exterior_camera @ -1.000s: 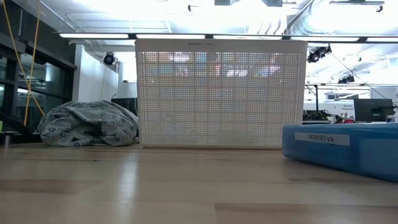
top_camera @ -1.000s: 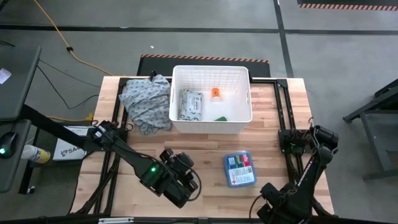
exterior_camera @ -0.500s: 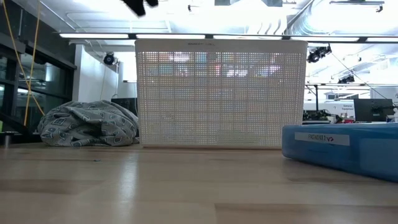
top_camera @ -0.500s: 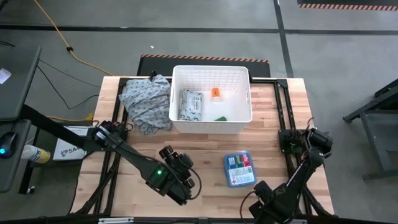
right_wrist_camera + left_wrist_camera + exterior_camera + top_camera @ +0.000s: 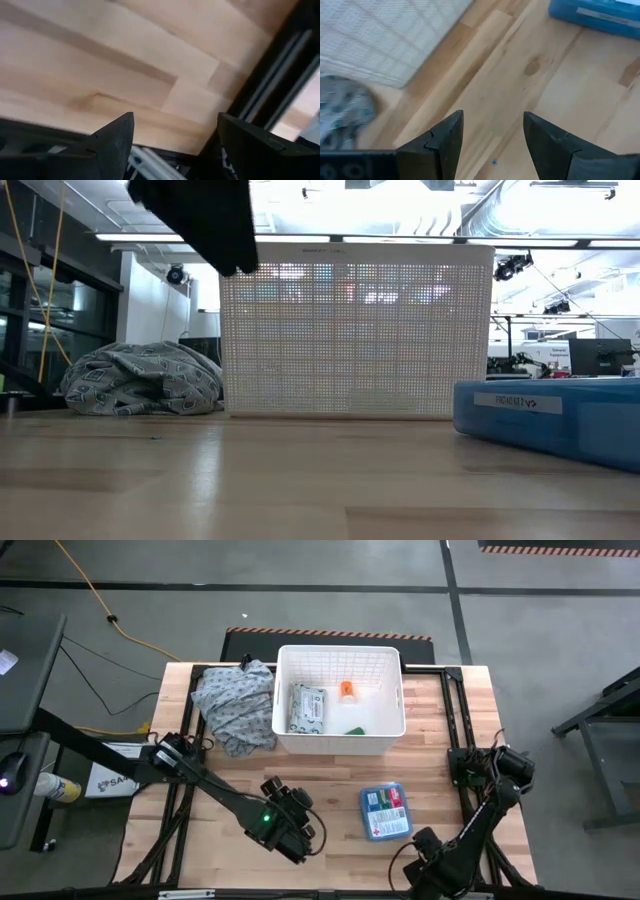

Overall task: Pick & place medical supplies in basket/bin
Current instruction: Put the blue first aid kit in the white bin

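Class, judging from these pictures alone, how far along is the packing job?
Done: the wipes pack, orange bottle and green tube lie in the basket. In hand: nothing; the left gripper and right gripper are open and empty. Left: the blue box on the table.

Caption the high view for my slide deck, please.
Blue box awaits on the table outside the white basket; open left gripper hovers nearby.

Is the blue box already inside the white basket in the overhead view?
No. The blue box lies on the bare table, apart from the white basket.
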You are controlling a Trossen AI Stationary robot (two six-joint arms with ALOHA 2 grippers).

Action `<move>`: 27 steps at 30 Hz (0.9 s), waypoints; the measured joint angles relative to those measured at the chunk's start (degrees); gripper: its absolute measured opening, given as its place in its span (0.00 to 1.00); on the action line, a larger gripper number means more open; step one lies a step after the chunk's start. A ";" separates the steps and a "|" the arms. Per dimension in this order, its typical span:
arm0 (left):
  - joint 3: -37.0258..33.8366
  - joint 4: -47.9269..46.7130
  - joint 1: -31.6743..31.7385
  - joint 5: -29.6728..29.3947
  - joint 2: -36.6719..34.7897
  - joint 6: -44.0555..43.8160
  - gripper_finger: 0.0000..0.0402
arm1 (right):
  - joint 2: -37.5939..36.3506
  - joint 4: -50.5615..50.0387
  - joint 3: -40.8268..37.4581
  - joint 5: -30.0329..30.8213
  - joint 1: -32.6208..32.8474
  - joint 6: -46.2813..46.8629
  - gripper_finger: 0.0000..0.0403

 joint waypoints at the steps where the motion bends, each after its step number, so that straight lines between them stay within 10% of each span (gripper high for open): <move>1: -0.65 1.66 0.37 0.81 0.00 1.04 0.59 | 0.00 -0.93 0.00 -0.33 -0.08 0.12 0.69; 27: -10.53 33.92 8.38 17.68 0.02 17.49 0.59 | 0.00 -13.24 0.00 -1.92 -0.39 2.87 0.69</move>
